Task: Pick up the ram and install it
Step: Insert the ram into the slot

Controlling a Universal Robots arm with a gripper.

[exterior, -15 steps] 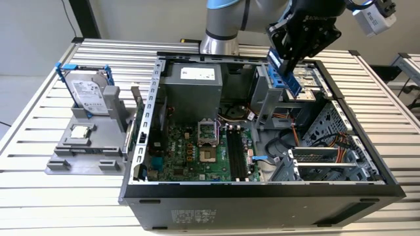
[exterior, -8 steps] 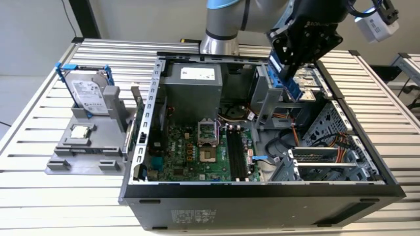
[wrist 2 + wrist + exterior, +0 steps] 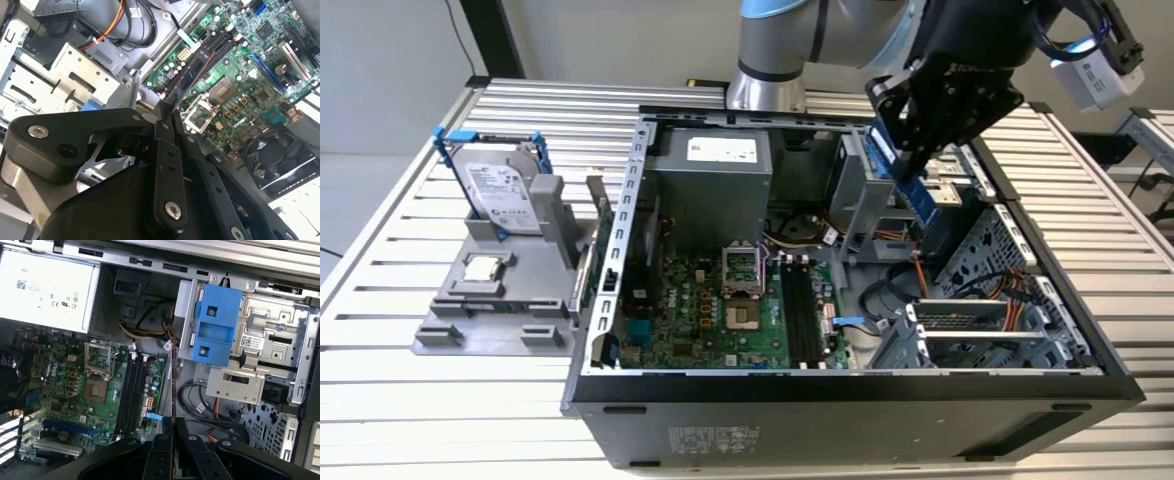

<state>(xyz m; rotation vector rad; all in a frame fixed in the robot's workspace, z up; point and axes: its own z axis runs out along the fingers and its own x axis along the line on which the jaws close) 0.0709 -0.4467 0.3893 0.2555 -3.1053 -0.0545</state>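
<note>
The ram [image 3: 918, 195] is hanging edge-down, pinched between the tool [image 3: 910, 150] fingers, which are clamping tight on it, above the drive-cage side of the open computer case [image 3: 854, 400]. In my judgement, its long edge needs squaring parallel with the black memory slots [image 3: 131, 390] on the motherboard [image 3: 55, 365] before seating. The case is sitting on a slatted metal counter [image 3: 400, 420], beside a grey fixture [image 3: 494, 310] carrying a hard drive [image 3: 500, 190].
</note>
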